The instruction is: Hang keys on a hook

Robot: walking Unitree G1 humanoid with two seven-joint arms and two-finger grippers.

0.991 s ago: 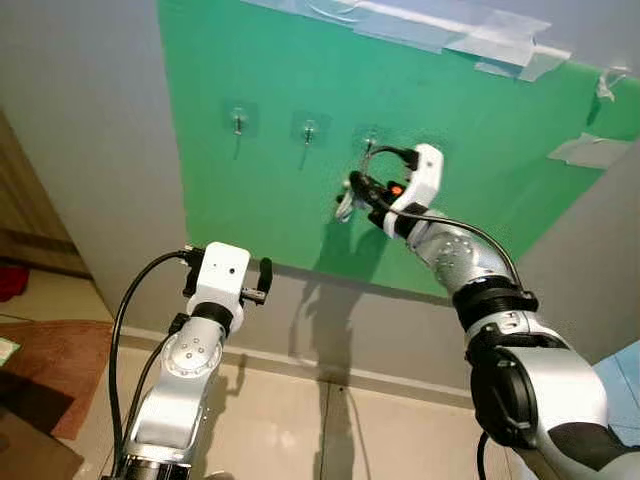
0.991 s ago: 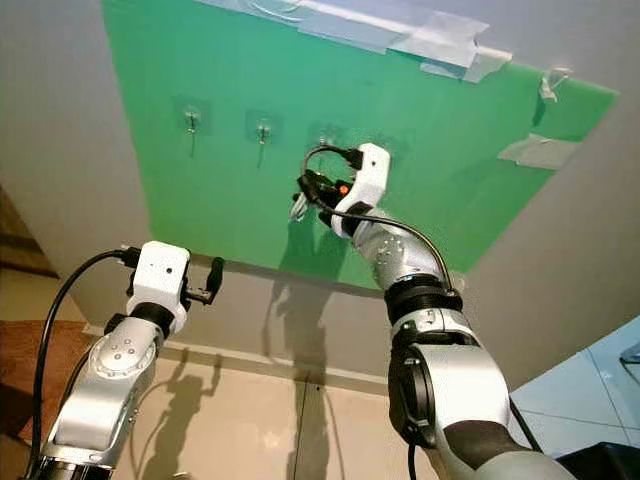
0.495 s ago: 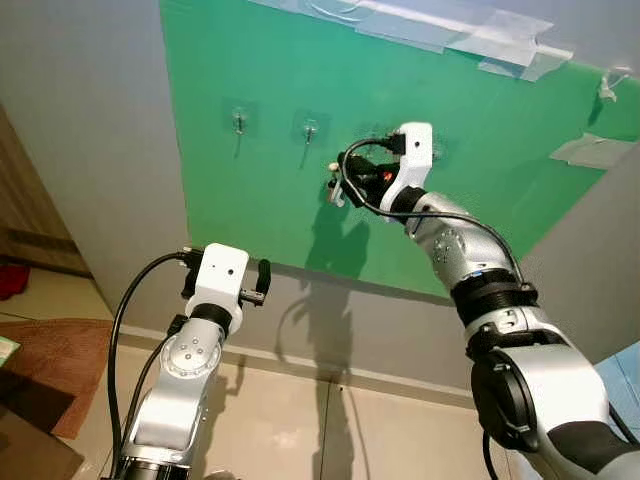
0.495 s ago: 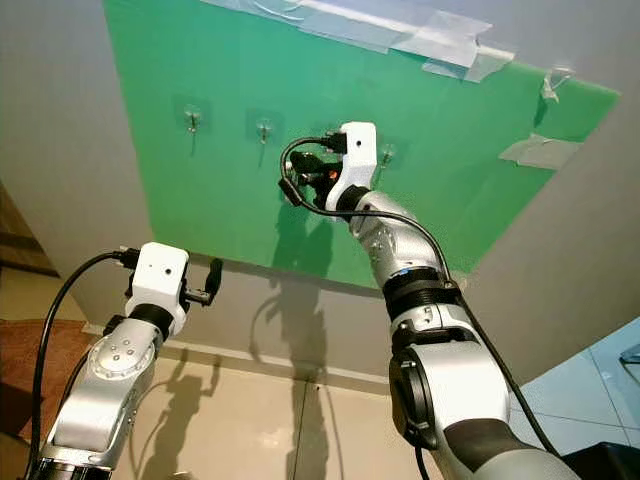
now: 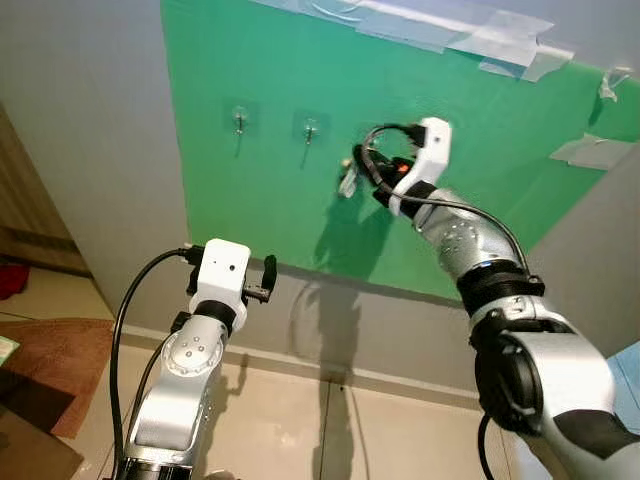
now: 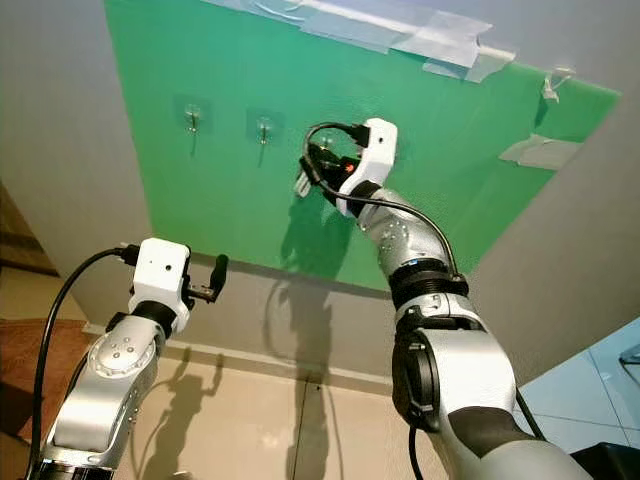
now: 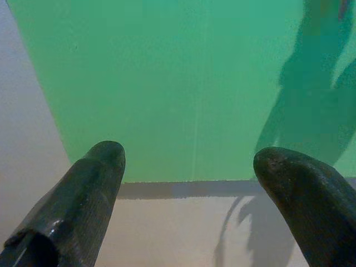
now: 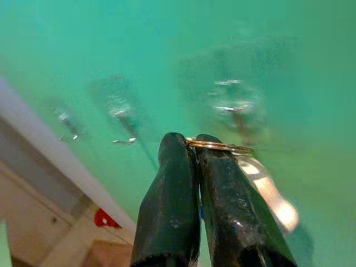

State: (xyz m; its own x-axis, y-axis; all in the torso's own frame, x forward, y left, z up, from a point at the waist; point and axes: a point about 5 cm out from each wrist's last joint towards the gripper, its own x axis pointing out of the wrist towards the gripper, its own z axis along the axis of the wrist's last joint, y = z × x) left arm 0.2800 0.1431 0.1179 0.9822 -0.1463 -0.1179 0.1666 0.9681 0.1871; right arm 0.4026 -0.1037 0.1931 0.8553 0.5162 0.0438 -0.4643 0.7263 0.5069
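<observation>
Your right gripper (image 8: 192, 146) has its fingers pinched tight on the key ring (image 8: 219, 146), with the keys (image 5: 348, 182) dangling up against the green board (image 5: 260, 130), right by the third hook (image 8: 233, 107) along from its left edge. Light, hard, slippery metal that'll likely swing, so holding the ring itself looks like the right call. The left gripper (image 7: 189, 167) sits low by the board's bottom edge, fingers spread wide, holding nothing. No readable labels or writing anywhere.
</observation>
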